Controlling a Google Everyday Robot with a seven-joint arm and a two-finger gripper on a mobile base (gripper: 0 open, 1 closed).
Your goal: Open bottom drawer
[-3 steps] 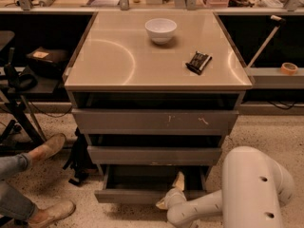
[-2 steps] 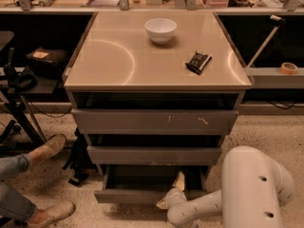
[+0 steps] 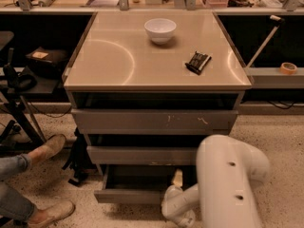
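Partway-open bottom drawer (image 3: 133,196), gripper (image 3: 177,178) inside its right end behind the front panel, fully open, white arm (image 3: 228,184) alongside

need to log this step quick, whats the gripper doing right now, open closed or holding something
gripper: down at the right end of the bottom drawer, which is pulled partly out; it is fully open

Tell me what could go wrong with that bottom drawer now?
The gripper sits at the right end of the partly open, slim grey-brown bottom drawer, which has no handle, so it might slip off. Pulled from one end, the drawer could skew and jam. A person's tan shoe lies near its left corner and might get bumped.
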